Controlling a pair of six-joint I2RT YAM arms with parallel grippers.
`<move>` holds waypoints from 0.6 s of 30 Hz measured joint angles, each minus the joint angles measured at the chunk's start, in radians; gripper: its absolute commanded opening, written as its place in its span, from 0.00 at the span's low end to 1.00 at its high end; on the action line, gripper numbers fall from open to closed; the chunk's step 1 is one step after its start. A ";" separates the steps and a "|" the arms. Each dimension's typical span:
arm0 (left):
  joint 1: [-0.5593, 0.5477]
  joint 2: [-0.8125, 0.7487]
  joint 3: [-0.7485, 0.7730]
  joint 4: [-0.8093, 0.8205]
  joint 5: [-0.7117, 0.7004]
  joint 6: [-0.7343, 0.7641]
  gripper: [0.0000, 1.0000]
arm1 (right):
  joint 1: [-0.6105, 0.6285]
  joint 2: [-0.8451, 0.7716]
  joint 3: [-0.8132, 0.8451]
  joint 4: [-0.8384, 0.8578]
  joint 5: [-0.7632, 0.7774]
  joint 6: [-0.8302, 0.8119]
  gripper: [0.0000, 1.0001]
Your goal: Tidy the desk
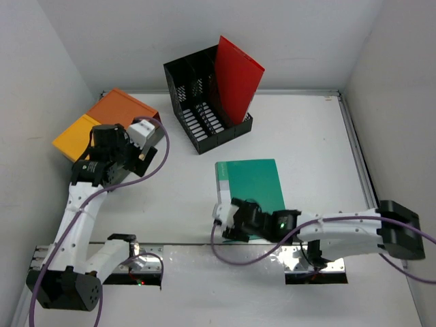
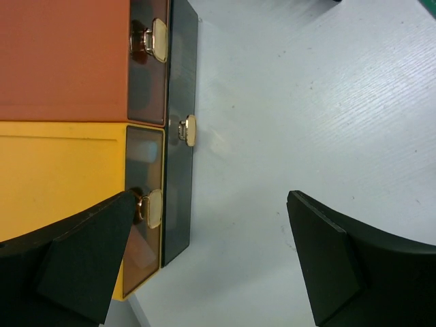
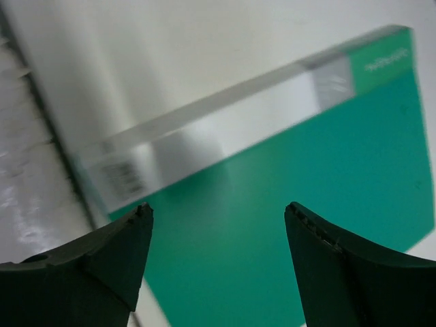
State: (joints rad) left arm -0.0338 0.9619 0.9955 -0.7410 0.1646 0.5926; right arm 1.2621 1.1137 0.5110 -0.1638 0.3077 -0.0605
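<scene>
Claws on both my arms stand spread and empty. My right claw (image 3: 218, 211) hangs low over the green folder (image 3: 286, 231), at its front-left corner, with the folder's pale spine (image 3: 225, 129) running just beyond my fingertips. Neither finger touches the cover. The folder lies flat on the white tabletop (image 1: 313, 143), in front of the rack and apart from it. A red folder (image 1: 237, 78) leans in the rack's right-hand slot. My left claw (image 2: 211, 197) hovers to the left of the rack, over bare tabletop just beside the front of the orange-yellow drawer box (image 2: 61, 150). The tabletop itself spreads under the rack and out to its rails on every side.

As I judge it, the step in hand is lifting the green folder so it can stand in the rack. A flat cover gives little to pinch. I would straddle the thick spine edge, come down square to it, and close firmly before lifting. Raising the end farthest from the rack first should make the folder tip up rather than slide.
</scene>
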 measured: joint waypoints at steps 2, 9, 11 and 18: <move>0.000 -0.029 -0.009 -0.004 0.010 -0.001 0.93 | 0.125 0.056 -0.002 -0.013 0.090 0.013 0.77; 0.000 -0.054 -0.017 -0.005 0.024 -0.007 0.93 | 0.307 0.226 -0.017 0.029 0.300 0.031 0.73; 0.000 -0.056 -0.024 -0.005 0.030 -0.009 0.93 | 0.307 0.246 -0.023 0.043 0.367 0.032 0.72; 0.000 -0.066 -0.028 -0.004 0.041 -0.019 0.93 | 0.307 0.262 -0.086 0.145 0.420 0.035 0.72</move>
State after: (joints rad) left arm -0.0338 0.8955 0.9672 -0.7452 0.2054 0.5739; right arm 1.5692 1.3762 0.4252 -0.0185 0.7277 -0.0257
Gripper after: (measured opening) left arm 0.924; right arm 0.712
